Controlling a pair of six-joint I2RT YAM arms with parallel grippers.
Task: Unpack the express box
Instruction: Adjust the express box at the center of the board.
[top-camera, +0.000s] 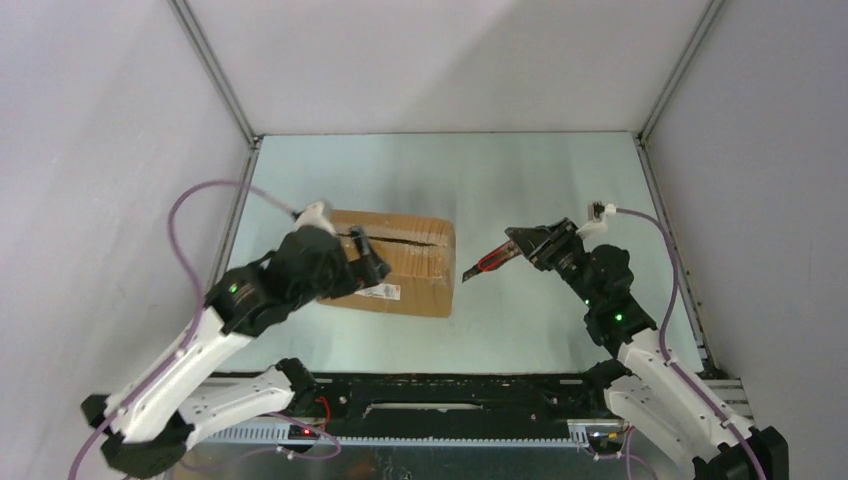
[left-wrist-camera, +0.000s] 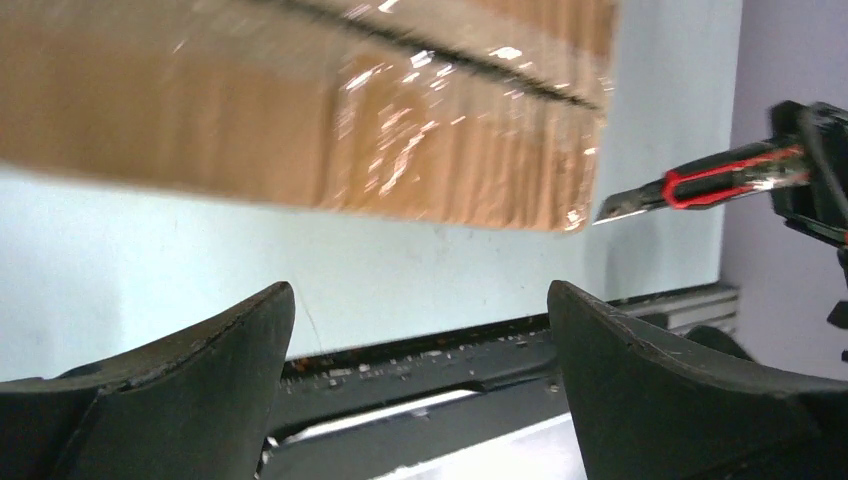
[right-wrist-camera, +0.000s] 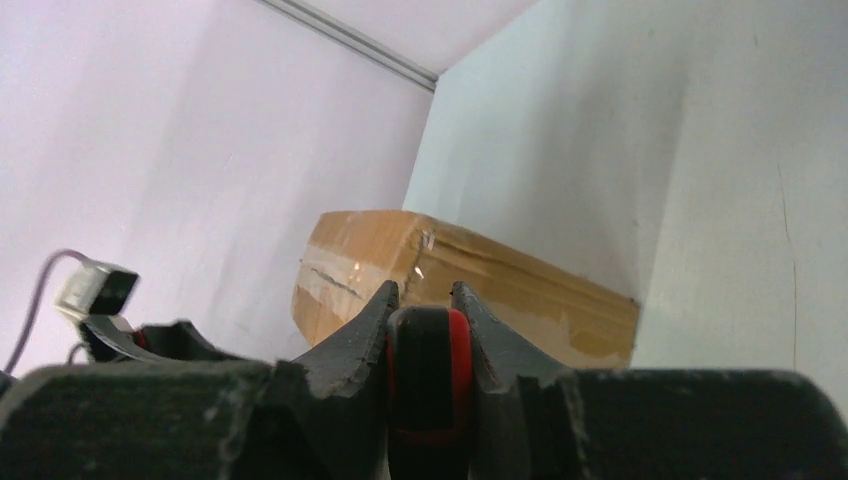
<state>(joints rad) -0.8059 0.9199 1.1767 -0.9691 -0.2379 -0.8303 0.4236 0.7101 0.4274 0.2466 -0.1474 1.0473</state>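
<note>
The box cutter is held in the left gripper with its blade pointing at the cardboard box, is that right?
No. The box cutter is clamped in the right gripper, not the left, as the top external view shows; the left gripper stands open by the cardboard box. The blade does point at the box.

This is a robotics lab test cell: a light tabletop (top-camera: 560, 180) boxed in by plain pale wall panels (top-camera: 100, 120) set in aluminium struts (top-camera: 218, 70). Two robot arms (top-camera: 190, 365) trailing purple cables (top-camera: 173, 222) are bolted to a black rail (top-camera: 520, 392) along its near edge.
</note>
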